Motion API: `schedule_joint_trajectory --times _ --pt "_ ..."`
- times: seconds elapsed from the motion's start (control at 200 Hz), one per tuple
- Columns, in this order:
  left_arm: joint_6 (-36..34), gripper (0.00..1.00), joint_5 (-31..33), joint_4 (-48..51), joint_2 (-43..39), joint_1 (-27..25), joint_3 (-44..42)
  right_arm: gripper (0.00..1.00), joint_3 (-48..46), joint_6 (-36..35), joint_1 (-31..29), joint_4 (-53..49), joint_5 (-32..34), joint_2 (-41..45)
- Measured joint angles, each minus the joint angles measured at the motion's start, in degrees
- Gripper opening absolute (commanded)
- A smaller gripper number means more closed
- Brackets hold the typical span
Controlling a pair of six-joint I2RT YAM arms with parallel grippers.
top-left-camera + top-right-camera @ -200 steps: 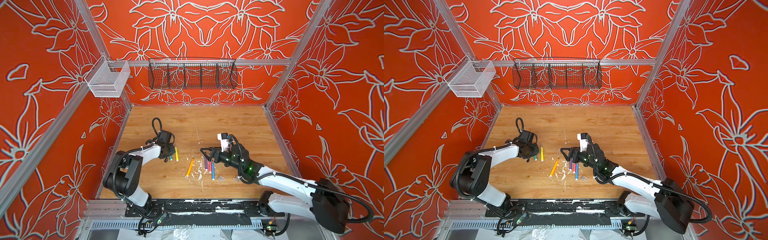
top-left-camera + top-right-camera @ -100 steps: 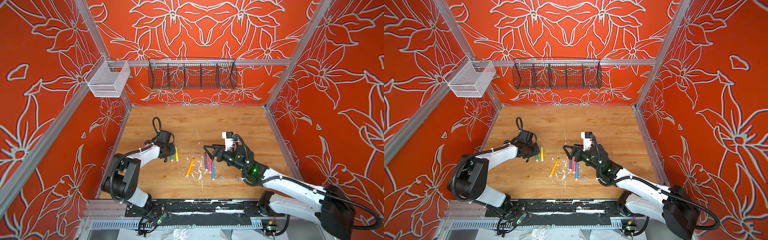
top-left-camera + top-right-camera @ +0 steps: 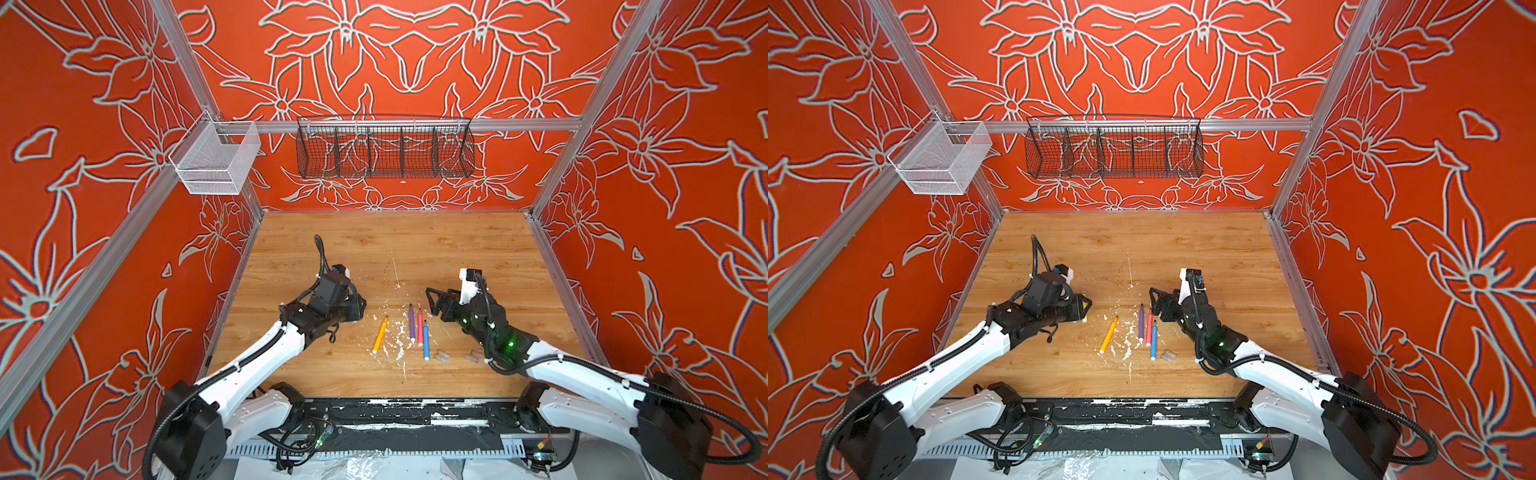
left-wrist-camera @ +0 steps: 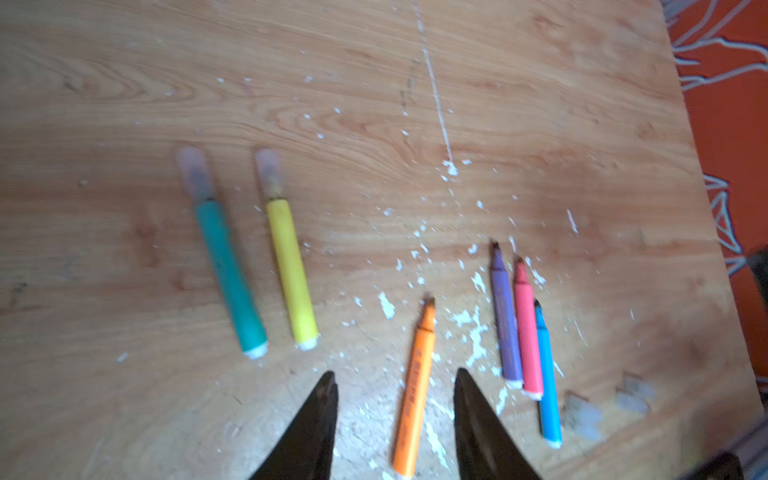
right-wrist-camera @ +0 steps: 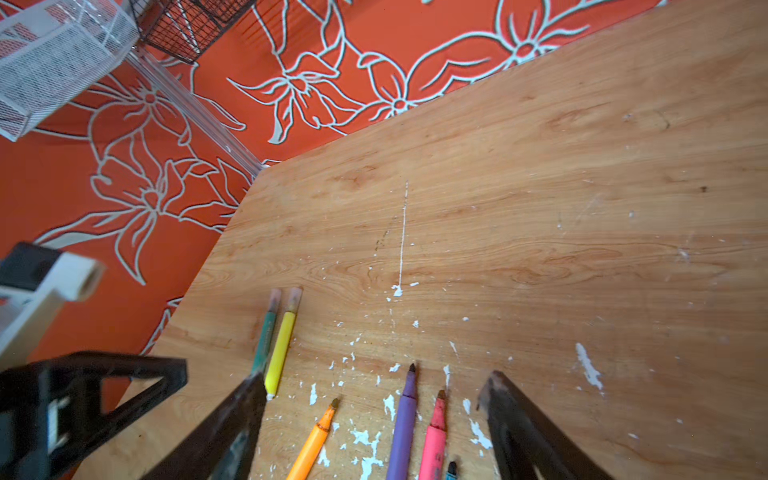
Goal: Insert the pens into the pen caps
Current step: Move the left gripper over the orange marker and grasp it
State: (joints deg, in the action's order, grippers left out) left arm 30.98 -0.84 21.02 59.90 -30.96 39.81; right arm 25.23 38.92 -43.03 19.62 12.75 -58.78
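**Two pens capped, four bare, both sets of jaws empty**

Watching from beside the rig: the left jaws are parted and hold nothing, and the right jaws gape wider and are empty too. The orange pen lies flat on the worktop, seen through the gap of the left jaws with its tip toward the back wall. Just past the left jaws, the green pen and yellow pen lie parallel, each with a clear cap on its far end. The purple pen, pink-red pen and blue pen lie side by side between the two sets of jaws, nearest the right ones. Their bare tips point at the back wall. Four loose pen caps sit on the near side of the right jaws, toward the base. Past the tips, the boards are bare up to the wall.
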Motion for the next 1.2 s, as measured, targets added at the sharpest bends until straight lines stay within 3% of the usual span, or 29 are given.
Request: schedule_joint_trajectory --times 0.125,0.37,0.826,1.201 --pt "1.75 0.47 0.09 2.08 -2.73 -7.43 -3.19 0.84 0.09 -0.48 0.33 -1.86 1.6 0.07" --pt "3.69 0.47 0.28 2.84 2.23 -14.19 -5.29 0.83 0.37 -0.87 0.7 -3.96 2.16 0.66" --pt "4.92 0.47 4.63 2.67 17.38 -17.86 -0.48 0.81 3.15 -1.01 0.72 -4.98 1.31 -2.23" --pt "5.79 0.27 8.85 5.92 26.86 -19.37 4.39 0.81 3.34 -0.98 1.11 -7.58 1.36 -2.38"
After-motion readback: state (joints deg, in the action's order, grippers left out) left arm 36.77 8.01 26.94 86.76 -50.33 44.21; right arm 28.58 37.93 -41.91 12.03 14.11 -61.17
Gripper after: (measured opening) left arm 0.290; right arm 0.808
